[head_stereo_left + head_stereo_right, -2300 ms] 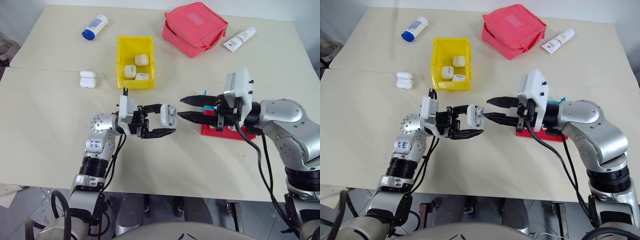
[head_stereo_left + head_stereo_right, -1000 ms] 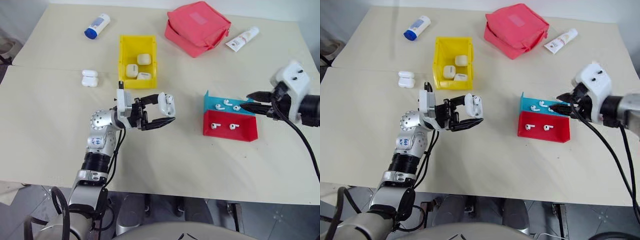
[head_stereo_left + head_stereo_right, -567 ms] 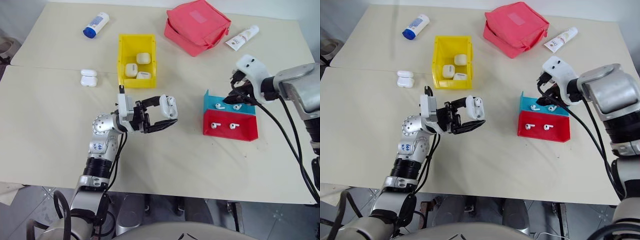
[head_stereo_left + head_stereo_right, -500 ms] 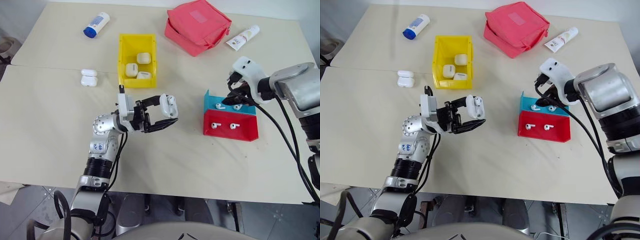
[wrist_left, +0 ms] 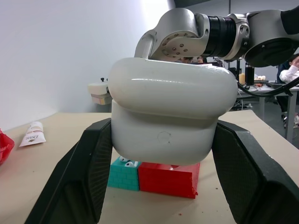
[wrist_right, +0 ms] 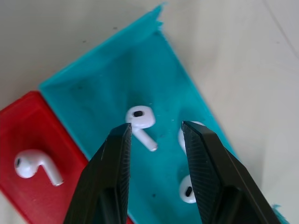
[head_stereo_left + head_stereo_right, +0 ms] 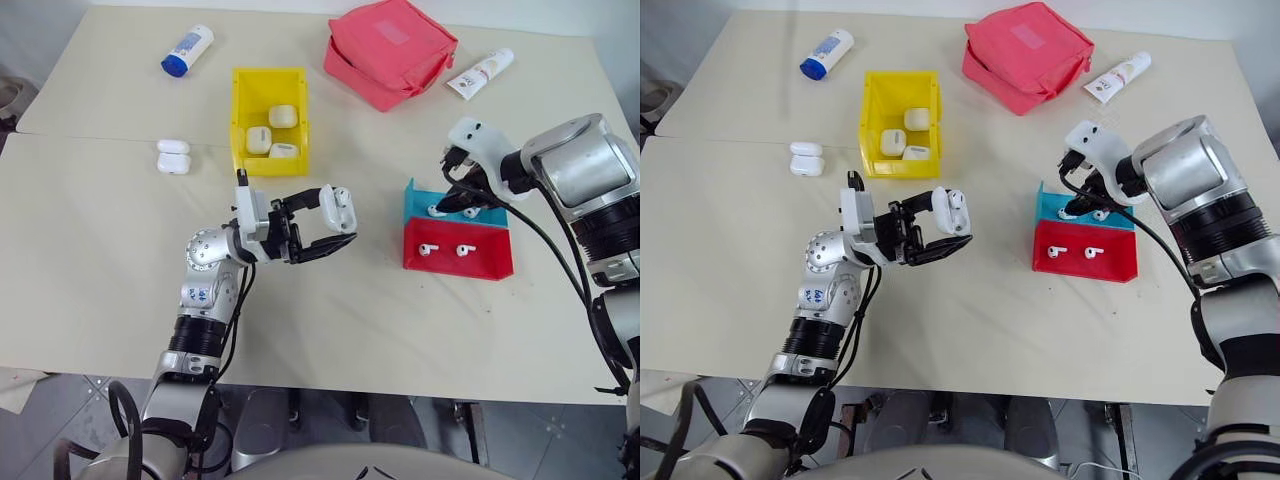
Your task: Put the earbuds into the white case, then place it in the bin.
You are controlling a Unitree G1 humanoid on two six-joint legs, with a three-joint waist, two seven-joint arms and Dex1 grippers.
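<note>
Your left claw (image 7: 325, 224) sits left of centre in the left eye view and is clamped on a white case (image 7: 338, 208); in the left wrist view the case (image 5: 170, 116) is pinched between the two black fingers (image 5: 81, 172), lid open, raised above the table (image 7: 90, 260). Your right claw (image 7: 458, 200) sits at the right of centre, angled down into the blue tray (image 7: 415, 194). In the right wrist view its fingers (image 6: 114, 168) stand apart with a gap between them and hold nothing; an earbud (image 6: 140, 119) lies in the tray just ahead of that gap, and two more earbuds (image 6: 187, 191) lie beside the other finger. The red tray (image 7: 485, 262) adjoins the blue tray on the side nearer the lower edge of the frame and contains two earbuds (image 7: 428, 249), lying apart from each other. The yellow bin (image 7: 245, 90) stands at upper centre-left of the frame, well apart from both claws, and contains three white cases (image 7: 283, 116). One further white case lies open on the table to the left of the bin. A white bottle with a blue cap (image 7: 187, 49) lies at the upper left, a red pouch (image 7: 390, 50) at upper centre, and a white tube (image 7: 478, 73) at the upper right beside the pouch.
</note>
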